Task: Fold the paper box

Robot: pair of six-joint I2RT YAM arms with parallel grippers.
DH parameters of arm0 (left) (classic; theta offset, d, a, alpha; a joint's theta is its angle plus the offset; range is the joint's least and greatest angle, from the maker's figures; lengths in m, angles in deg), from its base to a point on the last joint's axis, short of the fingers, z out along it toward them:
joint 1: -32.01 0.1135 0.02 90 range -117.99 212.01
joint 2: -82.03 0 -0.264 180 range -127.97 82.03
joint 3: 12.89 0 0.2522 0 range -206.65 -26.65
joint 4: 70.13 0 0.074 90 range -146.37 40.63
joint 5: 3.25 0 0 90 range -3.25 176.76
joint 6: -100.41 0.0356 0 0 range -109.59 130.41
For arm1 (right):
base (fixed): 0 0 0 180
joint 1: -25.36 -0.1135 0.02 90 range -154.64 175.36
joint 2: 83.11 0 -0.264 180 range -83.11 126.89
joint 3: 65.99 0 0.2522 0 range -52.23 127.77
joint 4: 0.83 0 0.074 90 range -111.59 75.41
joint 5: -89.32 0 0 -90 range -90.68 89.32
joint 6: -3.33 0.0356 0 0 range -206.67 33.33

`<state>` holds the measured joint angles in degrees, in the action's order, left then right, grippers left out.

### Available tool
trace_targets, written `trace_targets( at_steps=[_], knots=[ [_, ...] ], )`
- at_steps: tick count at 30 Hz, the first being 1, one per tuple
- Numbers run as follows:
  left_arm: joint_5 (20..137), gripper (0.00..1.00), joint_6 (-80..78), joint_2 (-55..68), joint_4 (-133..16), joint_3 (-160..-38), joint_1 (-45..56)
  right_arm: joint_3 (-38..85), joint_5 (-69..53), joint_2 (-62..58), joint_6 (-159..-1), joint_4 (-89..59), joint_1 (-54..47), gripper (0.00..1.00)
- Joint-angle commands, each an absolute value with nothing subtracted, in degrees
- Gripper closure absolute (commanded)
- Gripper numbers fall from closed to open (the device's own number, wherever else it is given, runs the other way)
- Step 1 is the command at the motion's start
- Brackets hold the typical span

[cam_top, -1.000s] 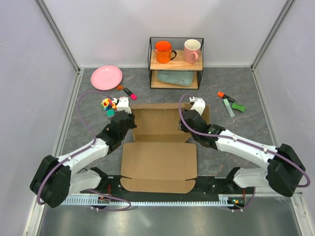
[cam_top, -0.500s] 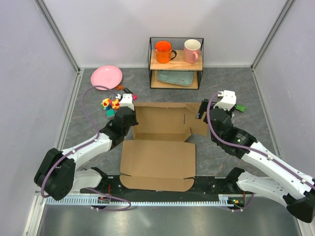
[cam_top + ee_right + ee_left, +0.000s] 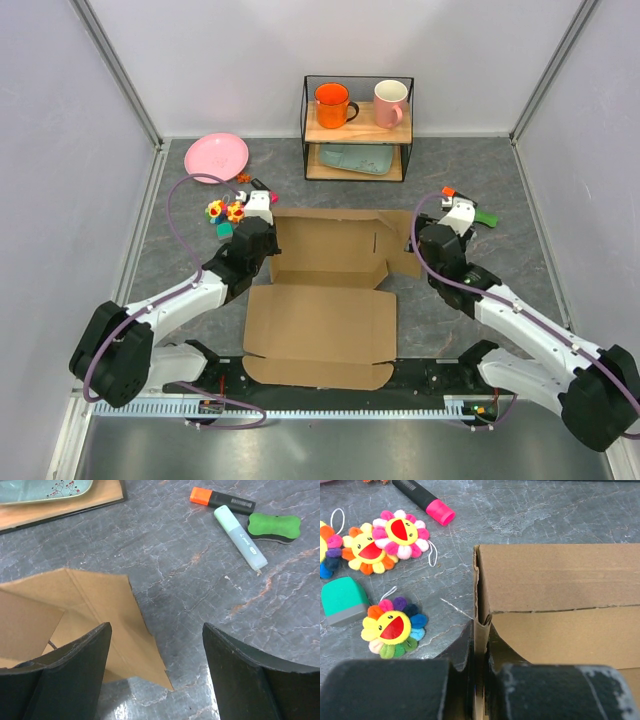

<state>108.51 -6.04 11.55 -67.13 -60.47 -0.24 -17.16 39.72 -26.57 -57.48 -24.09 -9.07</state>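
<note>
My left tool (image 3: pixel 479 647) is clamped on the left side flap (image 3: pixel 481 580) of the paper box (image 3: pixel 320 320), and that flap stands upright. My right tool (image 3: pixel 156 640) hangs with its jaws apart above the right flap (image 3: pixel 100 605), gripping nothing. The box lies mid-table (image 3: pixel 520 200) between my arms, its front big panel flat and the back one standing up. I judge the fold barely begun: the right flap, walls and lid are left.
</note>
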Motion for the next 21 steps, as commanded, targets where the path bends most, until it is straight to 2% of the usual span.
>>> trace_targets(
  at_steps=[1, 8, 11, 12, 14, 15, 17, 21],
  knots=[
    [107.32, 0.98, -4.53, 11.63, -69.20, -61.98, -0.16, -19.44, 32.55, -25.98, -56.44, -15.13, -5.49, 0.19],
    [106.88, 0.98, -4.27, 11.28, -69.55, -61.98, -0.07, -23.57, 25.60, -25.01, -57.14, -8.37, -3.90, 0.24],
    [106.62, 0.98, -4.35, 11.19, -69.29, -62.16, -0.16, -24.98, 21.74, -26.06, -57.66, -6.43, -3.73, 0.35],
    [106.62, 0.98, -4.44, 11.10, -69.29, -62.16, -0.07, -25.07, 20.95, -26.33, -57.66, -6.51, -3.73, 0.46],
    [106.71, 0.98, -4.79, 11.10, -69.20, -62.16, -0.16, -25.07, 18.40, -27.72, -57.75, -7.21, -3.81, 0.56],
    [106.62, 0.98, -4.97, 11.10, -69.20, -62.24, -0.16, -25.16, 17.52, -28.17, -57.75, -7.30, -3.73, 0.65],
    [106.53, 0.98, -5.58, 11.19, -69.29, -62.33, -0.16, -25.42, 15.23, -30.10, -57.31, -7.83, -3.90, 0.74],
    [105.04, 0.98, -7.25, 13.11, -72.35, -60.76, -0.25, -25.60, 12.77, -33.18, -55.82, -9.14, -3.99, 0.82]
  ],
)
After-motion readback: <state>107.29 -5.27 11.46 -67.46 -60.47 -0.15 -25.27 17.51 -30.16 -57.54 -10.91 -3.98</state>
